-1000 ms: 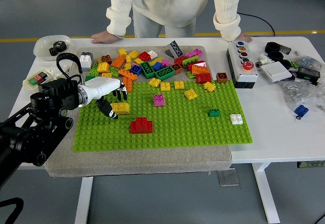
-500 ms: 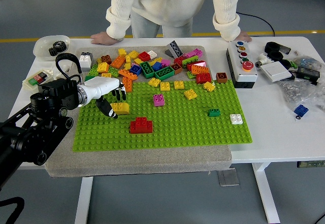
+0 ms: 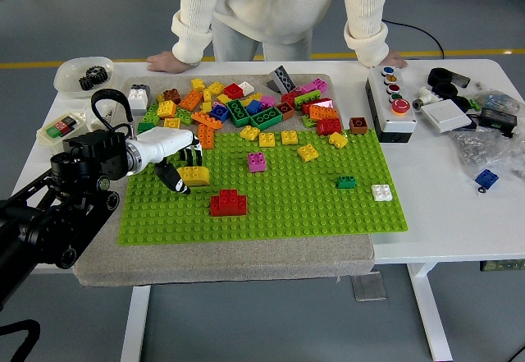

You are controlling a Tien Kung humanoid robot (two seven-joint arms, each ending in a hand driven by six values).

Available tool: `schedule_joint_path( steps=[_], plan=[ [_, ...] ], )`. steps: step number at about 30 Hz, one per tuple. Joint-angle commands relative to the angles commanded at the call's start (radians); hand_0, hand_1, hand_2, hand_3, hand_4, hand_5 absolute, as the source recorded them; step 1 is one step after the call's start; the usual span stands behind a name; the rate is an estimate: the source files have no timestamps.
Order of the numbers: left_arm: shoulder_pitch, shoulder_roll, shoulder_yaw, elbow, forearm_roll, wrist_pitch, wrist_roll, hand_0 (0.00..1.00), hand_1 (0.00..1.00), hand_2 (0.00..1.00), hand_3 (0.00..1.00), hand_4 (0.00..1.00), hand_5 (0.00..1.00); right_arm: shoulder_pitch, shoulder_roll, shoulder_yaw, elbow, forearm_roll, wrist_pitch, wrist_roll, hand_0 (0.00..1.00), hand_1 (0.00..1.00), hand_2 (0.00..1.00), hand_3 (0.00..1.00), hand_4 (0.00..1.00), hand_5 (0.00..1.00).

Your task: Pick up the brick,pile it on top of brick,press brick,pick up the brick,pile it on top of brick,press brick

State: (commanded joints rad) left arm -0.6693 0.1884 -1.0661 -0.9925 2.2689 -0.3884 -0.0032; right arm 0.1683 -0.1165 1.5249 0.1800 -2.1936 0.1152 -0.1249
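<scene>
Near the front edge: grey mat (image 3: pixel 221 268) bearing the green baseplate (image 3: pixel 328 214). Red brick (image 3: pixel 228 203) seated on the studs, left of centre. Just behind it, left hand (image 3: pixel 176 165), fingers (image 3: pixel 174 178) curled around the yellow brick (image 3: pixel 194 175), thumb below, remaining fingers above; brick apparently at or just above stud level, which cannot be told. Judged light, rigid, smooth-sided plastic; best gripped across opposite side walls, studs left clear for pressing straight down. Mid-plate: pink brick (image 3: pixel 257 162), small green brick (image 3: pixel 346 182), white brick (image 3: pixel 381 192). Farther back: loose brick pile (image 3: pixel 246 103). Far edge: person's hands (image 3: pixel 166 62) flat on the table (image 3: pixel 459 206).
</scene>
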Motion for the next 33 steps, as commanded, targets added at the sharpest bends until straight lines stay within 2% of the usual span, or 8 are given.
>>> schedule_joint_path(
  steps=[5,6,11,12,17,18,24,33],
  plan=[
    [-0.002,-0.002,0.001,0.004,0.000,0.000,0.002,0.661,0.563,0.517,0.530,0.927,0.046,0.001,0.000,0.000,0.000,0.001,0.000,0.000,0.742,0.652,0.718,0.594,0.810,0.318],
    [-0.002,-0.002,0.001,0.005,0.000,0.000,0.003,0.622,0.535,0.500,0.517,0.869,0.016,0.001,0.000,0.000,0.000,0.001,0.000,0.000,0.742,0.652,0.718,0.595,0.812,0.319],
    [-0.004,-0.004,0.001,0.006,0.000,0.005,0.005,0.622,0.535,0.500,0.517,0.869,0.016,0.001,0.000,0.001,0.000,0.000,0.000,0.000,0.742,0.652,0.718,0.595,0.812,0.319],
    [-0.004,-0.004,0.001,0.007,0.000,0.006,0.005,0.599,0.511,0.489,0.516,0.859,0.002,0.001,0.000,0.001,0.000,0.000,0.000,0.000,0.742,0.651,0.718,0.594,0.812,0.320],
    [-0.003,-0.005,0.003,0.011,0.000,0.008,0.005,0.599,0.511,0.489,0.516,0.859,0.002,0.000,0.000,0.001,0.000,-0.002,0.001,0.001,0.742,0.651,0.718,0.594,0.812,0.320],
    [-0.004,-0.005,0.003,0.011,0.000,0.007,0.005,0.587,0.500,0.484,0.523,0.888,0.002,0.000,-0.001,0.001,0.000,-0.003,0.001,0.001,0.742,0.650,0.718,0.594,0.812,0.320],
    [-0.009,-0.002,0.005,0.009,0.000,-0.019,0.000,0.583,0.490,0.482,0.525,0.908,0.002,-0.002,-0.001,0.001,0.000,-0.007,0.002,0.000,0.742,0.652,0.718,0.594,0.814,0.323],
    [-0.010,-0.001,0.003,0.007,0.000,-0.021,0.001,0.569,0.478,0.479,0.531,0.925,0.002,-0.002,-0.001,0.000,0.000,-0.007,0.002,0.001,0.742,0.651,0.718,0.595,0.814,0.324]
  ],
)
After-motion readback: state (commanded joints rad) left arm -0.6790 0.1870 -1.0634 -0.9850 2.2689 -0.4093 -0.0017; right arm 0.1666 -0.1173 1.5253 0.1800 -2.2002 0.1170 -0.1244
